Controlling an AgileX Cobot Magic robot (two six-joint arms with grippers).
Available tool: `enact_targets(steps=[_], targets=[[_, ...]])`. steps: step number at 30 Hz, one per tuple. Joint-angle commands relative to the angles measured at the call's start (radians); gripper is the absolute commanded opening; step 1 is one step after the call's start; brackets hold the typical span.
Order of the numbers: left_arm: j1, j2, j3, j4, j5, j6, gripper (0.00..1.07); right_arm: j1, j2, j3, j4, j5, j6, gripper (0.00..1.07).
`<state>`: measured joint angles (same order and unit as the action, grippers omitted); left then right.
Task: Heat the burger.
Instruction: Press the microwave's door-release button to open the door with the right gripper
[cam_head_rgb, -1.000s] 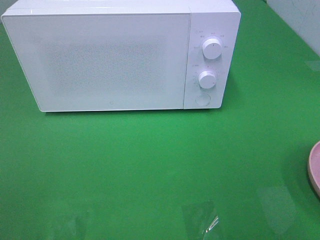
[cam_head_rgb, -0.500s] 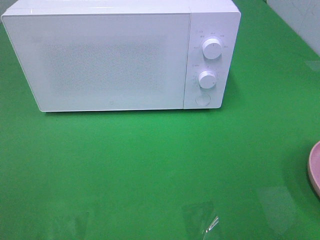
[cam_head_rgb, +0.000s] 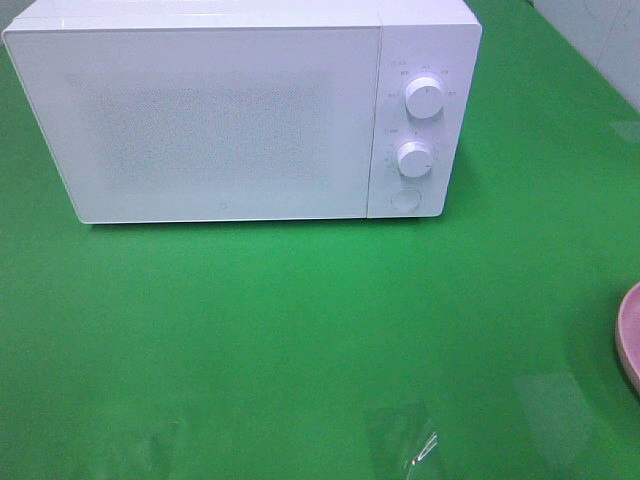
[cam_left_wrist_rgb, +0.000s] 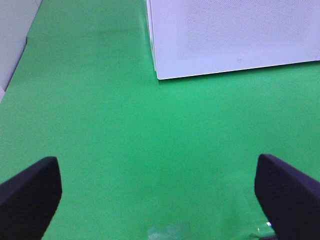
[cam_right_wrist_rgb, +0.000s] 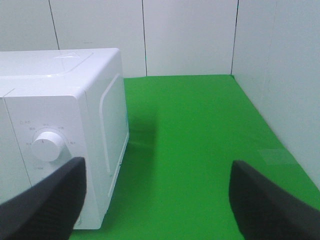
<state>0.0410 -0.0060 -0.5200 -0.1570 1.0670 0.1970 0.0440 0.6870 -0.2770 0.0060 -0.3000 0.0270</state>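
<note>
The burger is out of view in every frame. A white microwave (cam_head_rgb: 240, 110) stands at the back of the green table with its door closed; two round knobs (cam_head_rgb: 425, 98) and a button sit on its right panel. The left wrist view shows my left gripper (cam_left_wrist_rgb: 157, 195) open above bare green cloth, short of the microwave's (cam_left_wrist_rgb: 235, 35) front corner. My right gripper (cam_right_wrist_rgb: 157, 200) is open too, with nothing between its dark fingers (cam_right_wrist_rgb: 270, 205), beside the microwave's (cam_right_wrist_rgb: 60, 140) knob side. Neither gripper appears in the exterior high view.
The rim of a round pink plate (cam_head_rgb: 630, 335) peeks in at the right edge of the table. A small piece of clear tape or film (cam_head_rgb: 415, 450) lies near the front edge. White walls (cam_right_wrist_rgb: 190, 35) border the table at the back and right.
</note>
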Motion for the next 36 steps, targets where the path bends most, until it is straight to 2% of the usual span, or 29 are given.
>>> enact_targets(steps=[1,6,11,13,14,15,17,18,19,22,23,24,26,29,30,36], targets=[[-0.003,-0.005,0.002,-0.002,0.007,-0.002,0.98,-0.007,0.117,0.002,0.004,-0.137,0.001,0.76],[-0.003,-0.005,0.002,-0.002,0.007,-0.002,0.98,-0.007,0.232,0.002,0.009,-0.232,-0.017,0.76],[-0.003,-0.005,0.002,-0.002,0.007,-0.002,0.98,-0.006,0.369,0.002,0.077,-0.357,-0.039,0.76],[-0.003,-0.005,0.002,-0.002,0.007,-0.002,0.98,0.021,0.415,0.002,0.101,-0.401,-0.048,0.76],[-0.003,-0.005,0.002,-0.002,0.007,-0.002,0.98,0.068,0.454,0.002,0.144,-0.453,-0.105,0.76],[-0.003,-0.005,0.002,-0.002,0.007,-0.002,0.98,0.068,0.454,0.002,0.144,-0.453,-0.105,0.76],[-0.003,-0.005,0.002,-0.002,0.007,-0.002,0.98,0.194,0.536,0.002,0.258,-0.557,-0.262,0.76],[-0.003,-0.005,0.002,-0.002,0.007,-0.002,0.98,0.194,0.536,0.002,0.258,-0.557,-0.262,0.76],[-0.003,-0.005,0.002,-0.002,0.007,-0.002,0.98,0.255,0.585,0.001,0.339,-0.608,-0.328,0.76],[-0.003,-0.005,0.002,-0.002,0.007,-0.002,0.98,0.287,0.609,0.001,0.379,-0.638,-0.358,0.76],[-0.003,-0.005,0.002,-0.002,0.007,-0.002,0.98,0.347,0.649,0.001,0.437,-0.687,-0.395,0.76],[-0.003,-0.005,0.002,-0.002,0.007,-0.002,0.98,0.347,0.649,0.001,0.437,-0.687,-0.395,0.76],[-0.003,-0.005,0.002,-0.002,0.007,-0.002,0.98,0.448,0.725,0.0,0.503,-0.777,-0.4,0.76],[-0.003,-0.005,0.002,-0.002,0.007,-0.002,0.98,0.48,0.743,-0.001,0.512,-0.803,-0.4,0.76],[-0.003,-0.005,0.002,-0.002,0.007,-0.002,0.98,0.521,0.776,0.0,0.53,-0.838,-0.392,0.76],[-0.003,-0.005,0.002,-0.002,0.007,-0.002,0.98,0.623,0.861,-0.001,0.552,-0.914,-0.338,0.76]])
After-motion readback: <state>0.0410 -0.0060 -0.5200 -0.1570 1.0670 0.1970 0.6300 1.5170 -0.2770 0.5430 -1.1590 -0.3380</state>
